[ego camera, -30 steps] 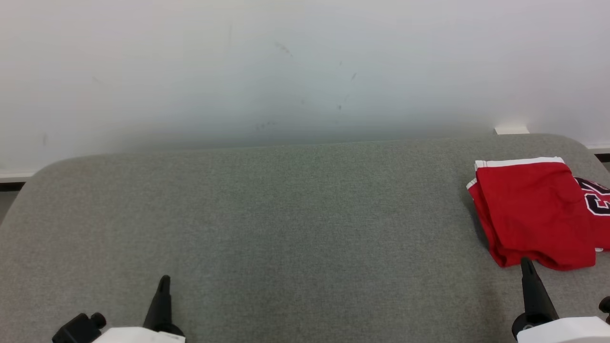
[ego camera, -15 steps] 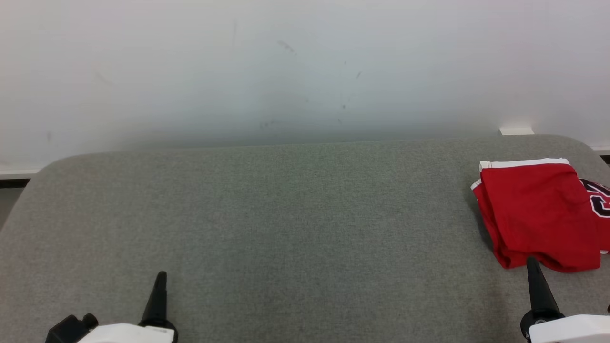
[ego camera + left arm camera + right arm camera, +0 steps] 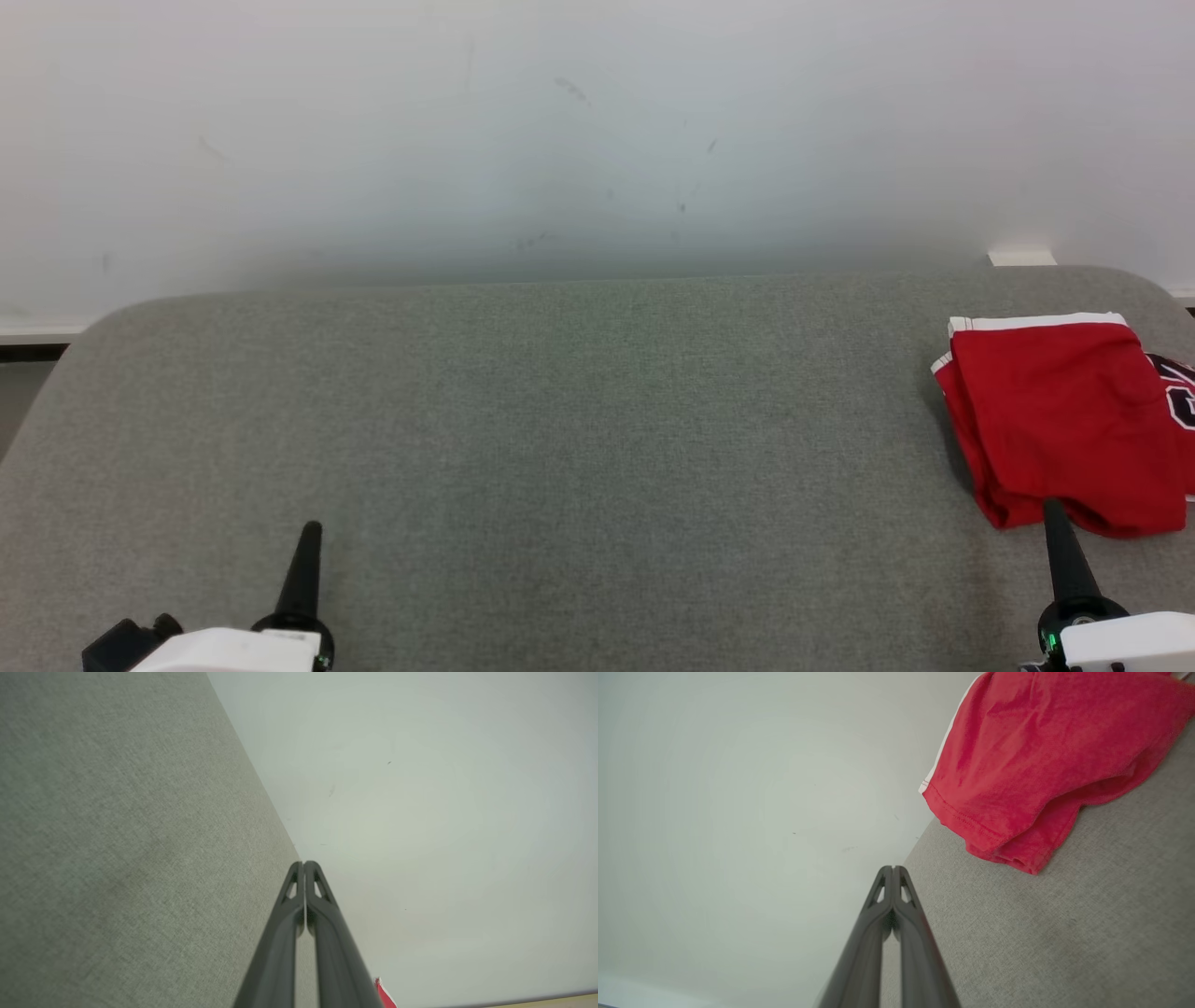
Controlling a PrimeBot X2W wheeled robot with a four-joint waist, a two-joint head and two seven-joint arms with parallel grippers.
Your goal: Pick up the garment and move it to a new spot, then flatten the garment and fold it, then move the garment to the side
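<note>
Spot red garment point(image 3: 1064, 420) at 3 o'clock on grey table point(image 3: 560, 420), hard by the right edge, loosely folded, white trim toward 12; read left gripper point(image 3: 309, 530) at 7 o'clock as closed tight on nothing, well apart from the cloth; read right gripper point(image 3: 1053, 509) at 5 o'clock as closed too, empty, tip just at the near hem in head view, clear of the cloth in right wrist view; judge fold done and side placement about finished, likely only the retreat left; draw right tip back toward 6, lifted off the table, to avoid snagging the hem; if straightening wanted, open fingers first, pinch near hem, tug gently; expect soft layers to slide.
</note>
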